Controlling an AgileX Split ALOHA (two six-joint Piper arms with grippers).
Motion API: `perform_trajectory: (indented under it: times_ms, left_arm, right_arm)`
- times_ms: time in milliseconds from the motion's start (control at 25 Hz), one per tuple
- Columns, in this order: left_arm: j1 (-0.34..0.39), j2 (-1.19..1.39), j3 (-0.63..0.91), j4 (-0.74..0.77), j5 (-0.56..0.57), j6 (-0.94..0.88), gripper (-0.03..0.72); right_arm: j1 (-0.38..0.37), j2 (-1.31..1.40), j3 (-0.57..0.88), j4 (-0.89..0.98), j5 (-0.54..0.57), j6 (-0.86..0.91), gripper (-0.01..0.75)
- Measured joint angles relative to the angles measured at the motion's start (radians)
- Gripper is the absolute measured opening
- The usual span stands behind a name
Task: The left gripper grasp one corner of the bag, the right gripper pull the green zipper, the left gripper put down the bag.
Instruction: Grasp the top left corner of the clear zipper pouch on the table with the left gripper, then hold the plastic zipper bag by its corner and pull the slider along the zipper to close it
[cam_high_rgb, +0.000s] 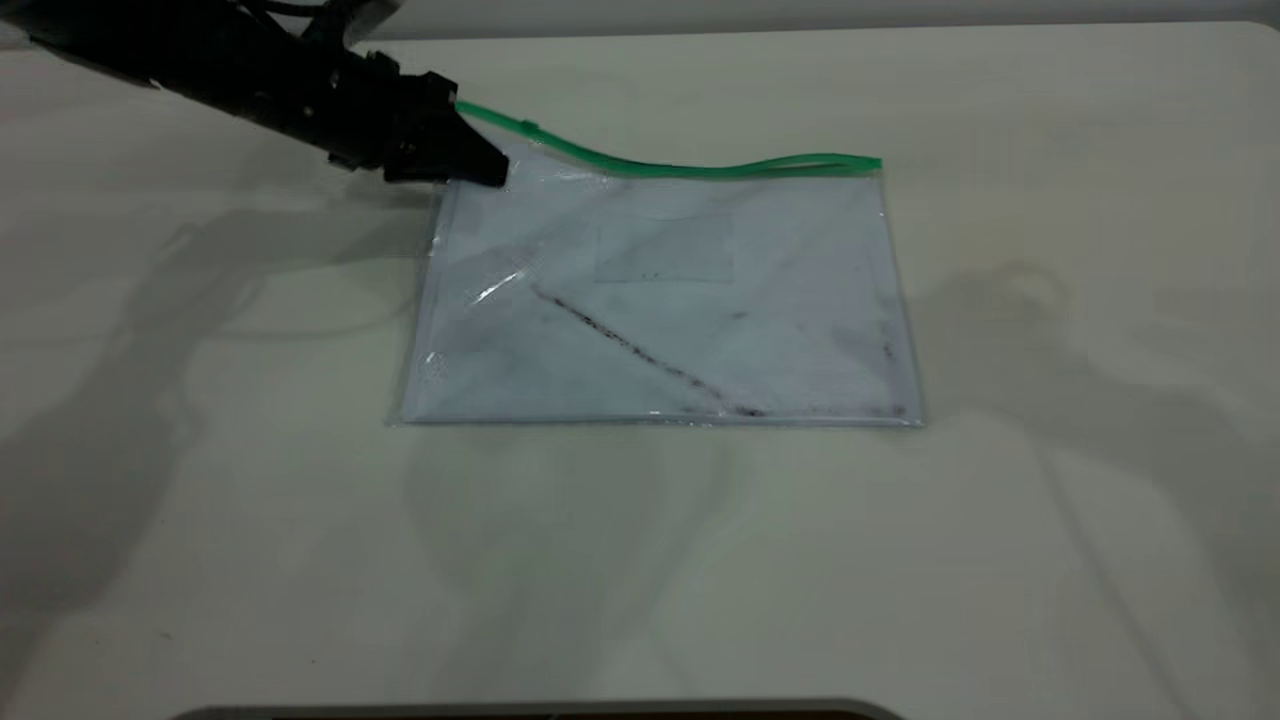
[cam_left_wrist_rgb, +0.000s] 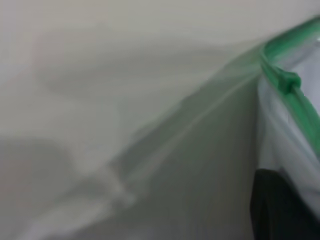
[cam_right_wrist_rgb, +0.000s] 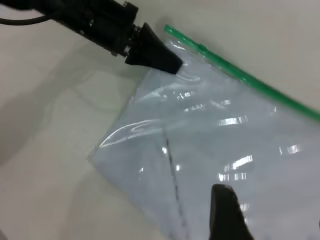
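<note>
The bag (cam_high_rgb: 660, 310) lies flat on the table, a clear pouch holding a white sheet with a dark diagonal streak. Its green strip (cam_high_rgb: 700, 168) runs along the far edge. My left gripper (cam_high_rgb: 485, 168) is shut on the bag's far left corner and holds that corner raised off the table. The green zipper (cam_high_rgb: 530, 127) sits on the strip just beside the left gripper; it also shows in the left wrist view (cam_left_wrist_rgb: 289, 80). My right gripper (cam_right_wrist_rgb: 272, 220) is out of the exterior view. In its wrist view it hovers open over the bag (cam_right_wrist_rgb: 225, 140), apart from it.
The pale table (cam_high_rgb: 1050, 500) stretches all round the bag. A dark rim (cam_high_rgb: 540, 711) lies at the near edge. The left arm (cam_high_rgb: 250, 80) reaches in from the far left.
</note>
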Motion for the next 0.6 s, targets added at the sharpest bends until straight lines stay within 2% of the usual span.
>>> perform_trajectory:
  times_ms: [160,360,600]
  left_arm:
    - [-0.02,-0.061,0.0,0.077,0.106,0.105,0.055]
    - [-0.052,-0.134,0.0,0.225,0.153,0.126,0.055]
    - [-0.097,-0.16,-0.003,0.359,0.248,0.218,0.055]
  right_arm:
    - [0.054,0.117,-0.114,0.002,0.0,-0.067,0.479]
    - [0.109,0.289,-0.258,0.003,0.001,-0.182,0.456]
    - [0.121,0.461,-0.427,-0.001,0.038,-0.311,0.452]
